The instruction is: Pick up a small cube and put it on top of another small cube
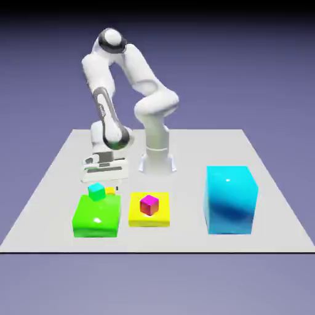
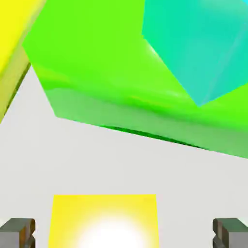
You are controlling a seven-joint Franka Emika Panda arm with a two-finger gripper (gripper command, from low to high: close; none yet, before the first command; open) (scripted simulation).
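Sitting low in the hand view, the small yellow cube (image 2: 104,220) is between the two tips of the jaws (image 2: 124,233), with a gap on each side. It looks a bit nearer the left tip in that view. The jaws are wide apart and hold nothing. A big white shine covers part of the cube's top.

In the exterior view, the yellow cube is on the worktop (image 1: 184,240), behind the green block (image 1: 97,215), and only a bit of it peeks out. The hand is over on the exterior view's left, near the cube. The teal cube (image 1: 96,191) is on top of the green block, at its back edge. The pink cube (image 1: 149,205) is on the flat yellow slab (image 1: 149,218), just beside the green block. The big blue block (image 1: 229,200) stands well apart, on the exterior view's right.
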